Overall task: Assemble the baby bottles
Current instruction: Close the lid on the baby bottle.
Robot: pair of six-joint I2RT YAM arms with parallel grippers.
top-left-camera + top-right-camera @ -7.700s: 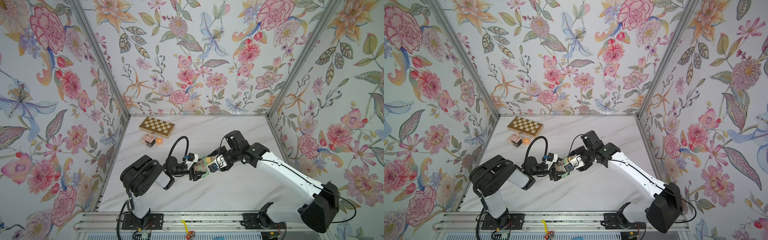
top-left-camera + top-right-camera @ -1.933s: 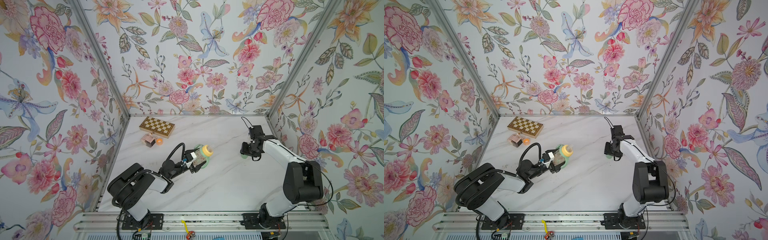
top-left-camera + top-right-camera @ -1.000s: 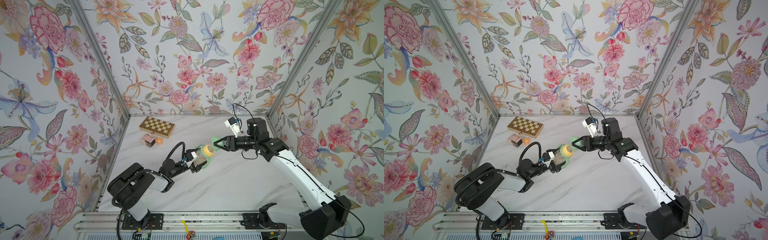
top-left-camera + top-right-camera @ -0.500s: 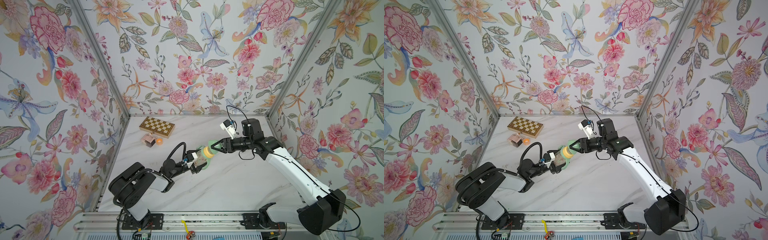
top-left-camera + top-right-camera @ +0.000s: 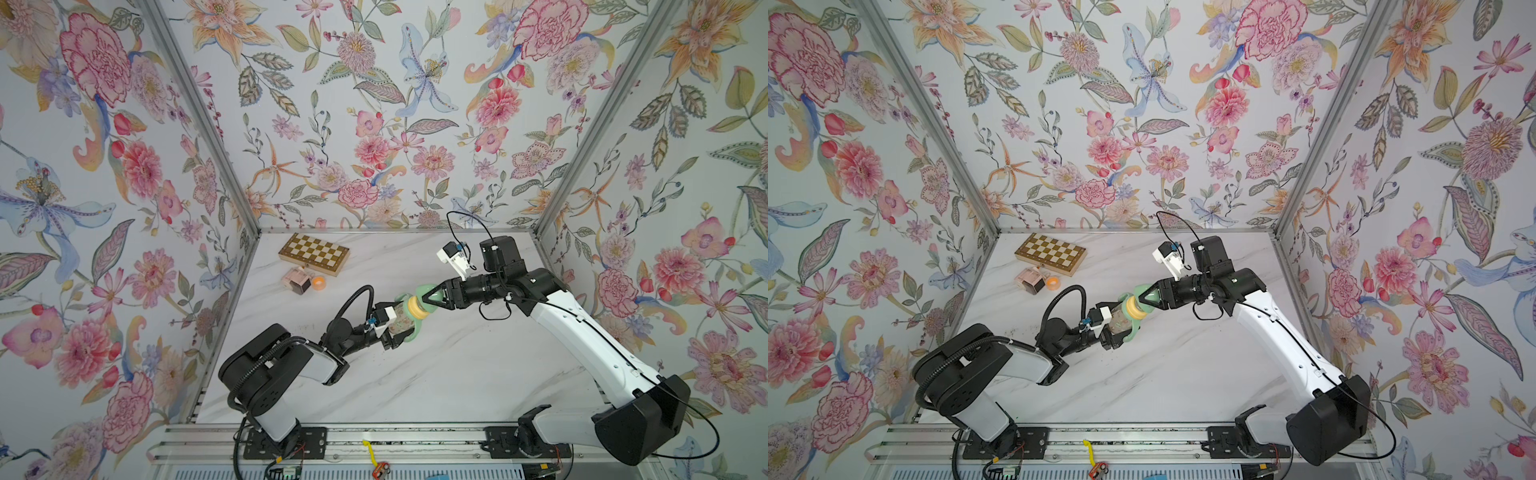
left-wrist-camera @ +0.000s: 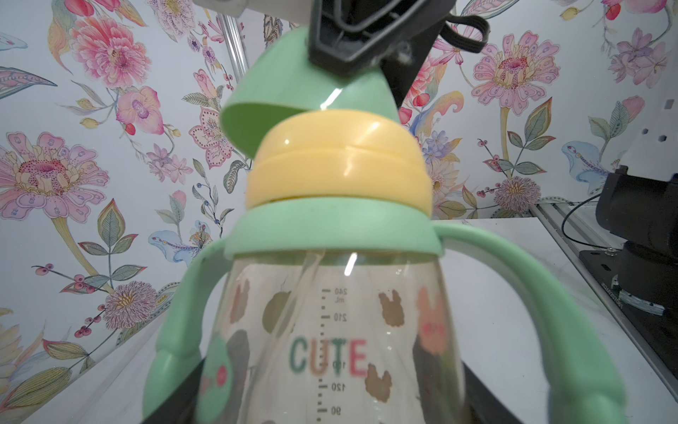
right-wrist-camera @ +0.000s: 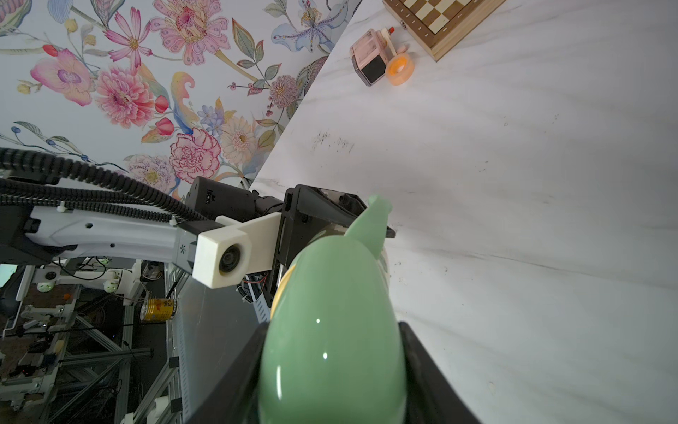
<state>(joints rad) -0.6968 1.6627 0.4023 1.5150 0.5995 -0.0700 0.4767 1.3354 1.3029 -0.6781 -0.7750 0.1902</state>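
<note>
The baby bottle [image 5: 398,322] is a clear amber-tinted body printed "CUTE" [image 6: 330,352], held tilted but roughly upright above the table's middle. It carries a pale green handle ring [image 6: 330,227] and a yellow collar [image 5: 414,307]. My left gripper [image 5: 392,332] is shut on the body's lower end. My right gripper [image 5: 432,300] is shut on the pale green dome cap [image 7: 330,330], one black finger [image 7: 227,381] on each side. The cap [image 6: 293,91] sits tilted against the collar [image 6: 337,165], its rim over one edge only. The nipple is hidden under the cap.
A folded chessboard [image 5: 313,253] lies at the back left of the marble table [image 5: 415,374]. Beside it stand a pink-and-brown cube bottle [image 5: 297,279] and a small orange ring [image 5: 318,283]. Flowered walls enclose three sides.
My right gripper has carried the green cap leftward until it meets the bottle's yellow collar. The left gripper and the bottle have risen a little.
</note>
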